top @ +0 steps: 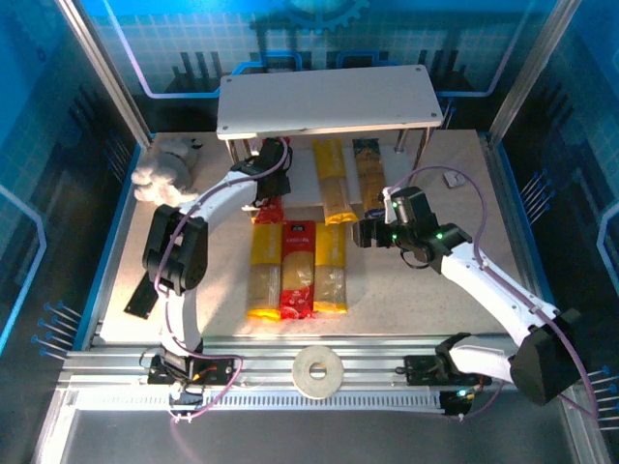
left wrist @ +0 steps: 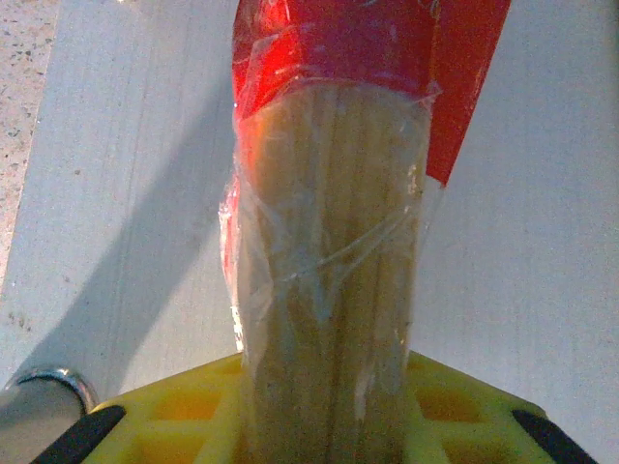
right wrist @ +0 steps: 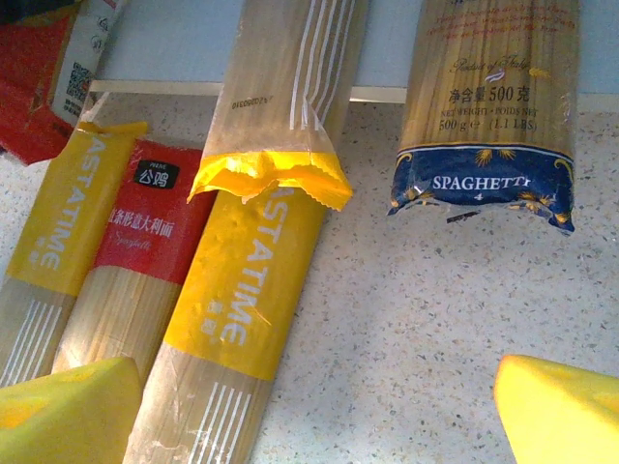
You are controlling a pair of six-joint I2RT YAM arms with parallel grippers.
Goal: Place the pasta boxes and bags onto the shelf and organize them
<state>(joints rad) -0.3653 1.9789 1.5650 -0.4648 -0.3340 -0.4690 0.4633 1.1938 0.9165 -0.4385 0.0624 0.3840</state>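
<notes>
Shelf (top: pixel 324 97): far centre of bench (top: pixel 218 280). Left hand (top: pixel 274 159): clamped on red pack (left wrist: pixel 334 271) above lower board (left wrist: pixel 542 242). Right hand (top: pixel 370 233): jaws wide, empty. Left yellow pack (top: pixel 265 271), second red pack (top: pixel 298 271), right yellow pack (top: pixel 330 280): side by side, near centre. Far yellow pack (top: pixel 331 184), blue-ended pack (top: pixel 368 174): far ends on lower board.

The shelf (top: pixel 329 97) and three side-by-side spaghetti packs (top: pixel 297 271) rest on the speckled table (top: pixel 416 290).

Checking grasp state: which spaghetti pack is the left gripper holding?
The red pack at the shelf, clamped in the left gripper; the other red one lies between two yellows.
</notes>
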